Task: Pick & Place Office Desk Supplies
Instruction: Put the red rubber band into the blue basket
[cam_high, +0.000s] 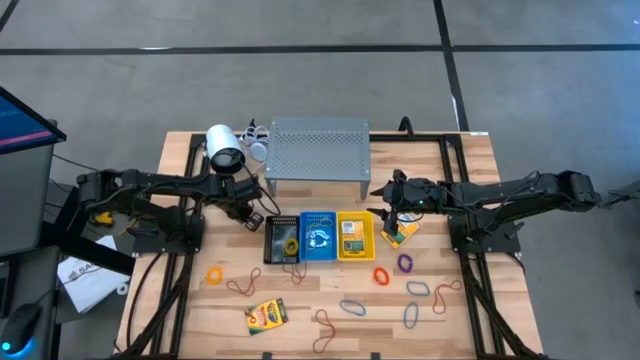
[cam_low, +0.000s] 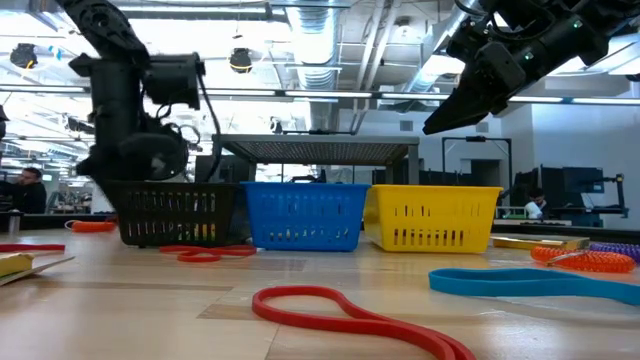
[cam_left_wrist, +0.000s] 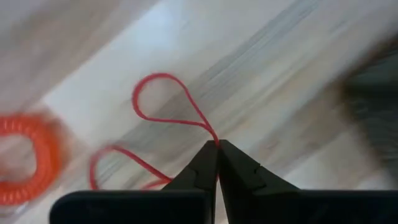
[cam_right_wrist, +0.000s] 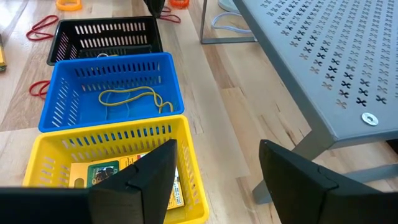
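Observation:
My left gripper (cam_high: 252, 217) points steeply down at the table just left of the black basket (cam_high: 282, 241) and is shut on a thin red rubber band (cam_left_wrist: 159, 75). An orange coiled band (cam_left_wrist: 28, 158) lies close by. My right gripper (cam_right_wrist: 214, 180) hangs open over the right side of the yellow basket (cam_high: 356, 236), touching nothing. That basket holds a yellow-and-green crayon box (cam_right_wrist: 121, 177). In the blue basket (cam_high: 318, 236) lies a yellow band (cam_right_wrist: 130, 98). Another crayon box (cam_high: 266, 315) lies flat near the table's front edge. My left gripper pinches the red band where its strands cross (cam_left_wrist: 215, 142), at the very free ends of the two fingers. It comes from above, pointing steeply down. One slack loop spreads out past the fingertips, a second (cam_left_wrist: 109, 163) trails beside it. Whether they rest on the table I cannot tell.
A grey perforated shelf (cam_high: 318, 148) stands behind the three baskets, with a white cylinder (cam_high: 224, 148) at its left. Loose bands lie across the near half of the table: orange (cam_high: 214, 274), purple (cam_high: 404, 263), blue (cam_high: 354, 307), brown (cam_high: 243, 285). A third crayon box (cam_high: 399, 232) lies right of the yellow basket.

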